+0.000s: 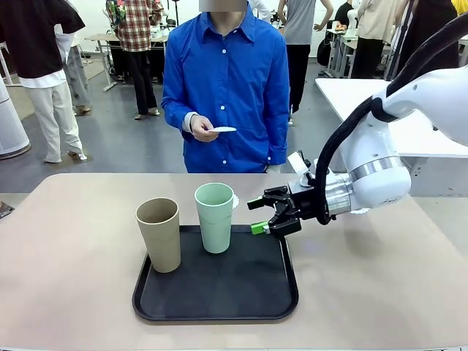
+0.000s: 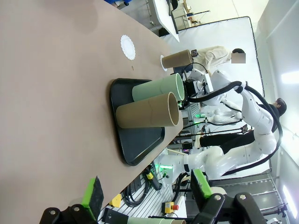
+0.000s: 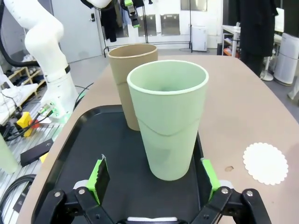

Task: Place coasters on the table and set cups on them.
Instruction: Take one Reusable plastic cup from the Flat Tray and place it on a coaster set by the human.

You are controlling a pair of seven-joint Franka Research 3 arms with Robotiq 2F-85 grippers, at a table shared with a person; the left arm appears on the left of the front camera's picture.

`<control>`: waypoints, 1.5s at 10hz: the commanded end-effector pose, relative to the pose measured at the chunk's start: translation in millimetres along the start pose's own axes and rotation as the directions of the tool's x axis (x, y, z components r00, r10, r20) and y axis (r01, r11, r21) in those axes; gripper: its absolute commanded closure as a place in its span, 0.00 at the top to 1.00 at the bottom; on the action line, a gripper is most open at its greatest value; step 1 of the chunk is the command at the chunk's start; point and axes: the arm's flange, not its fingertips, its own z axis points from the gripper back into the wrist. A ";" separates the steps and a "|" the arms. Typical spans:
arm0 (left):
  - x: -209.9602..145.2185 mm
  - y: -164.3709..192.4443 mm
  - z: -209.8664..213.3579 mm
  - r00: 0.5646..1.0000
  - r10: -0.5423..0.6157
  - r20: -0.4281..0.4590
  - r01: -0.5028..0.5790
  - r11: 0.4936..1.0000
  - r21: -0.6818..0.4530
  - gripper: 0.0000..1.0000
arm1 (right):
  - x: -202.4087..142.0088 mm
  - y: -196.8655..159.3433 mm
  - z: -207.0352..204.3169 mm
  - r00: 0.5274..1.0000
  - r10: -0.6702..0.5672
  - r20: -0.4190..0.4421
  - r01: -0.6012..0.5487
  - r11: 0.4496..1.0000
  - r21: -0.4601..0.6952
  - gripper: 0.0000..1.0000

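Observation:
On the black tray (image 1: 219, 307) stand a tan cup (image 1: 158, 234) and a mint green cup (image 1: 214, 217). My right gripper (image 1: 262, 216) hovers open just right of the green cup (image 3: 168, 116), which stands close ahead of its pads (image 3: 99, 175). A coaster (image 3: 265, 163) lies on the table (image 1: 73, 219) beside the tray. In the left wrist view that coaster (image 2: 127, 46) lies bare, and farther off another tan cup (image 2: 177, 58) stands on a coaster (image 2: 162, 62). The person's hand holds one more coaster (image 1: 223, 129). My left gripper (image 2: 145, 191) is open and empty, far from the tray (image 2: 140, 140).
The person in a blue shirt (image 1: 227, 80) stands at the table's far edge. A white table (image 1: 351, 95) is behind at the right. Bare tabletop stretches left of the tray and in front of it.

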 end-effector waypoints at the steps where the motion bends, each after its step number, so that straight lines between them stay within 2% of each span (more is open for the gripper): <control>1: -1.0 -0.3 1.5 1.000 -0.008 0.010 0.008 1.000 -0.017 1.00 | -11.5 -12.6 -21.3 0.999 0.000 0.038 0.001 0.999 -0.034 1.00; 7: -1.0 -0.3 1.5 1.000 -0.008 0.010 0.008 1.000 -0.017 1.00 | -26.1 -17.4 -56.5 0.999 0.002 0.034 -0.002 1.000 0.009 1.00; 15: -1.0 -0.3 1.5 1.000 -0.008 0.010 0.008 1.000 -0.017 1.00 | -28.6 -33.2 -66.2 0.999 -0.016 0.028 0.016 1.000 0.015 1.00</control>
